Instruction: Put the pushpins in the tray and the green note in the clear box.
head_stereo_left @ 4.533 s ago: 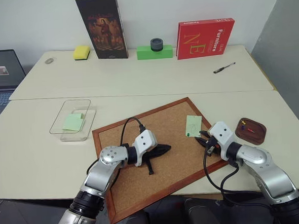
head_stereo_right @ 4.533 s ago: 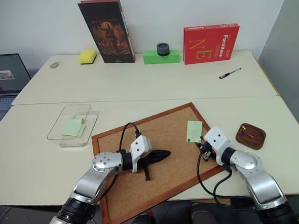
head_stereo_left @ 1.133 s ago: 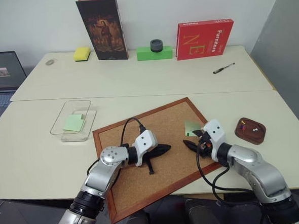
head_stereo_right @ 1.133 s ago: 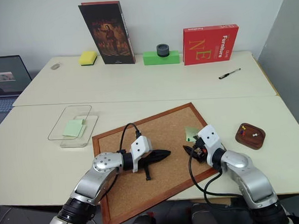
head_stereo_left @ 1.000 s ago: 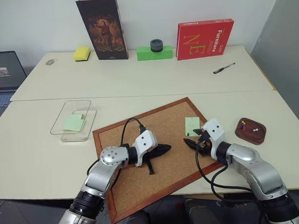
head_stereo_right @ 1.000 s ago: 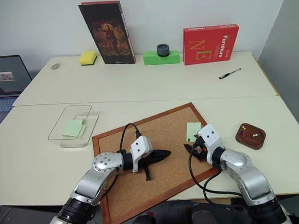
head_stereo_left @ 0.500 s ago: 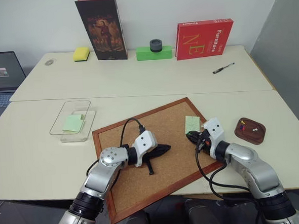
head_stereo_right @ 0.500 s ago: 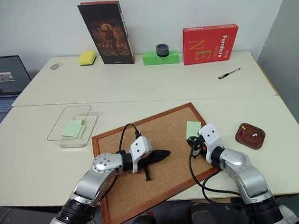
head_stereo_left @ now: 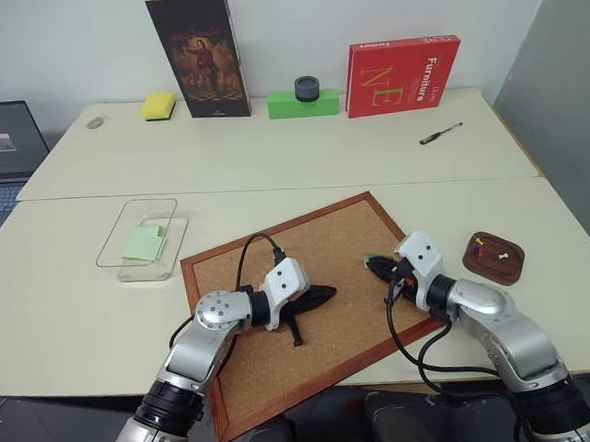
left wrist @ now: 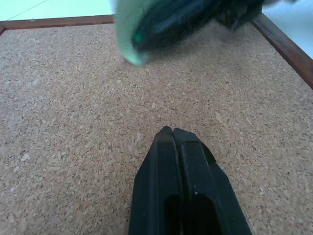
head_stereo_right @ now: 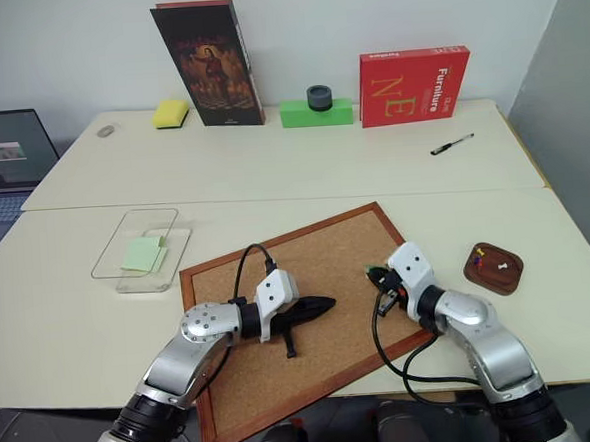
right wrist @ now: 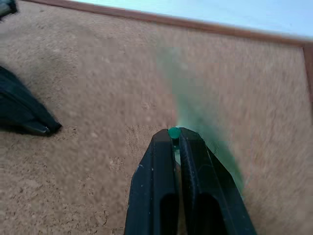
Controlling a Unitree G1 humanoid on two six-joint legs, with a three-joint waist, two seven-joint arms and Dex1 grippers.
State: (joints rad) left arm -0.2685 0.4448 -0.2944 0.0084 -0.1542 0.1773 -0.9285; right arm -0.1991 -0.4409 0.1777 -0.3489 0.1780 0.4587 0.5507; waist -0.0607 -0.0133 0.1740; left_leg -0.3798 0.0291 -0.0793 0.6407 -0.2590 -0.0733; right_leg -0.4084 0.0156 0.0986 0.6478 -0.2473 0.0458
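On the grainy cork board [head_stereo_left: 299,281], the right gripper [right wrist: 174,133] had its jaws pinched on a green pushpin [right wrist: 173,132], the thin green note [right wrist: 195,117] hanging there blurred. The left gripper [left wrist: 172,133] sat closed, empty. At three o'clock, the rounded brown tray [head_stereo_left: 475,260] held pins; at ten, the clear box [head_stereo_left: 149,205] held a green slip [head_stereo_left: 139,244].

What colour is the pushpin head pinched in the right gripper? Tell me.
Green; the pushpin head shows best in the right wrist view.

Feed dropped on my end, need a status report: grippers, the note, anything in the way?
Right gripper shut on green pushpin, green note dangling off it above corkboard. Left gripper shut, empty. Tray unobstructed.
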